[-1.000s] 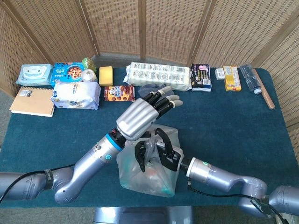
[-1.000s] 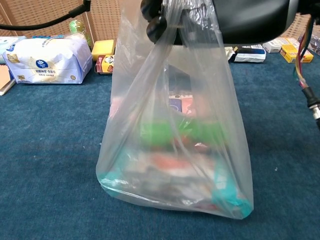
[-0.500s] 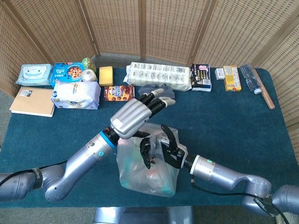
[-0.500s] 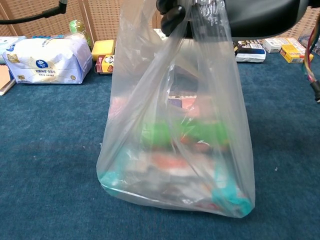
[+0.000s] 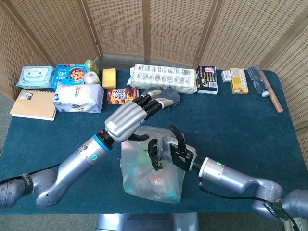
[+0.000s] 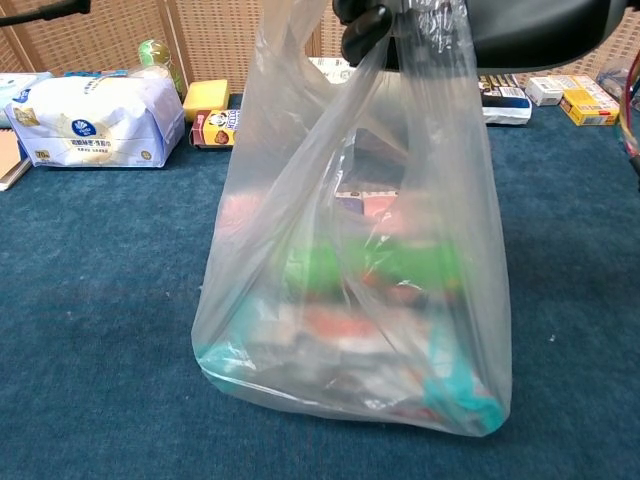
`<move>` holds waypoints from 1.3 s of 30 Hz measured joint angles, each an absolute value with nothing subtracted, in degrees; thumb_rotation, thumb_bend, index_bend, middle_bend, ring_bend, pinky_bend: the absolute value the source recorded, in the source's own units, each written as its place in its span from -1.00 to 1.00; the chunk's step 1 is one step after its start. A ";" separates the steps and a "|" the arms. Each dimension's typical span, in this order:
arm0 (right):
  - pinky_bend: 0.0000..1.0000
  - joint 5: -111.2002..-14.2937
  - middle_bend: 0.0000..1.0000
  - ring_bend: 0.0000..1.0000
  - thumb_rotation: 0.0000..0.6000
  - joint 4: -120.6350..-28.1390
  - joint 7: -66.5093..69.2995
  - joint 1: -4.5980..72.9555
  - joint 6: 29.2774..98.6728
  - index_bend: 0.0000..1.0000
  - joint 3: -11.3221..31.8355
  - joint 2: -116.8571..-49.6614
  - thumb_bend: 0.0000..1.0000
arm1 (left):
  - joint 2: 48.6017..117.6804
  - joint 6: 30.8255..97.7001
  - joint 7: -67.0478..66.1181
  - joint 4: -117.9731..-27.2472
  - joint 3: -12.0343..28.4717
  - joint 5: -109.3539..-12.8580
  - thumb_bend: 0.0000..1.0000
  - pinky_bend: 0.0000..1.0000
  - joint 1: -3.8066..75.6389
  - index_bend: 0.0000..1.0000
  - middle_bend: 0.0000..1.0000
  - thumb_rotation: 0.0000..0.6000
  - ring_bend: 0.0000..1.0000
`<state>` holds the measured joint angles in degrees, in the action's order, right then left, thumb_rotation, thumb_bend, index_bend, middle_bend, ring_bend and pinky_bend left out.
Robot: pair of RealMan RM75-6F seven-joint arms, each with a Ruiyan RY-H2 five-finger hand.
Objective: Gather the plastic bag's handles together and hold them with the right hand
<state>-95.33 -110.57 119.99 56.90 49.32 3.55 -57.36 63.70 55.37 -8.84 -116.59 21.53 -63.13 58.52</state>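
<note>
Left hand (image 5: 126,121): raised above the table (image 5: 250,120), just up and to the left of the bag, fingers extended and held close together, pointing toward the back row of goods. It holds nothing and touches nothing that either view shows; the chest view does not show it.

Plastic bag (image 6: 350,270): stands on the blue cloth at the near middle of the table, well apart from the packets along the back edge. The film is thin, clear and limp, and creases run up to the gathered top. Judged soft and slippery, with no stiffness of its own; it will sag wherever it is not held. The load inside, a green item (image 6: 375,265), a teal packet (image 6: 455,385) and other blurred goods, fills the lower half, so moderate weight is expected, bearing on the handles if lifted. The film could stretch or tear under a sharp pull. The right place to take hold is the bunched handles (image 5: 161,149) at the top, not the walls.

Right hand (image 5: 169,148): over the bag's mouth, dark fingers (image 6: 362,22) curled around the gathered film. In the chest view the plastic narrows into that grip at the upper edge, so the hand is judged to be holding the handles. Whether both handles are fully inside the grip cannot be told; the palm hides that. The bag's base looks settled on the cloth.
</note>
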 measured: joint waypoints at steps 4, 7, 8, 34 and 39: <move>0.22 -95.24 0.35 0.31 -0.93 -110.32 120.23 57.04 49.31 0.06 3.36 -57.46 -0.50 | 62.51 56.10 -6.78 -117.25 21.55 -64.78 -1.00 -0.62 57.12 -0.87 -0.68 1.00 -1.00; 0.24 -95.09 0.35 0.32 -0.80 -110.50 120.43 57.04 49.48 0.06 3.30 -57.14 -0.50 | 62.01 56.45 -4.91 -117.42 21.61 -65.43 -1.00 -0.62 56.35 -0.87 -0.68 1.00 -1.00; 0.25 -95.02 0.35 0.32 -0.71 -110.63 120.57 57.03 49.55 0.06 3.28 -56.96 -0.50 | 61.95 56.70 -4.27 -117.44 21.67 -65.68 -1.00 -0.62 56.08 -0.87 -0.68 1.00 -1.00; 0.88 -78.24 0.50 0.55 1.00 -117.38 127.44 57.68 41.49 0.24 12.59 -49.58 -0.48 | 65.69 89.32 -1.41 -117.26 14.97 -88.39 -1.00 -0.62 35.15 -0.87 -0.68 1.00 -1.00; 0.92 -77.11 0.51 0.57 1.00 -118.87 129.01 55.31 41.42 0.26 16.39 -46.57 -0.48 | 64.91 93.72 -0.32 -116.70 9.17 -93.87 -1.00 -0.62 28.73 -0.87 -0.67 1.00 -1.00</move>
<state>-77.11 -118.87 129.01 55.31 41.42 16.39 -46.57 64.91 93.72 -0.32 -116.70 9.17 -93.87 28.73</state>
